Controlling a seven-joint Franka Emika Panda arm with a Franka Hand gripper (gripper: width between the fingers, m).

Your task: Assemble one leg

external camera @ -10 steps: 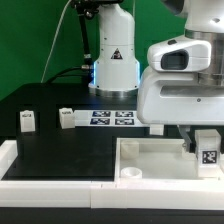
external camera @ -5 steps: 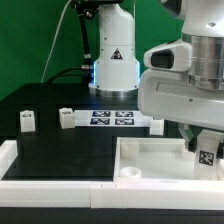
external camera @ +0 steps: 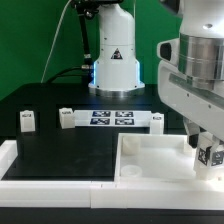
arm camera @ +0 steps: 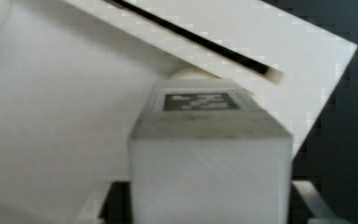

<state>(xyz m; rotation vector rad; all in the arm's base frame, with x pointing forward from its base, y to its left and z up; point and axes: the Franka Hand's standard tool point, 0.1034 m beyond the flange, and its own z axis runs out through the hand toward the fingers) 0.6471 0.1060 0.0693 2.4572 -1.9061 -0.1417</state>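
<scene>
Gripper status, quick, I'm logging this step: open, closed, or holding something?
Gripper: closed on a leg, held over the white panel at the exterior view's right.

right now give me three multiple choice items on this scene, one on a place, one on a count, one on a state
1. Where is the leg in the gripper?
A. over the tray's corner on the exterior view's right
B. on the marker board
C. beside the arm's base

2. How many loose legs stand on the black table?
A. one
B. three
C. five

3. What is the gripper doing?
A. open above the table
B. shut on a leg
C. out of sight

Answers:
1 A, the held leg hangs at the tray corner on that side.
2 B, legs stand at and.
3 B, the wrist view shows the marked leg held between the fingers.
</scene>
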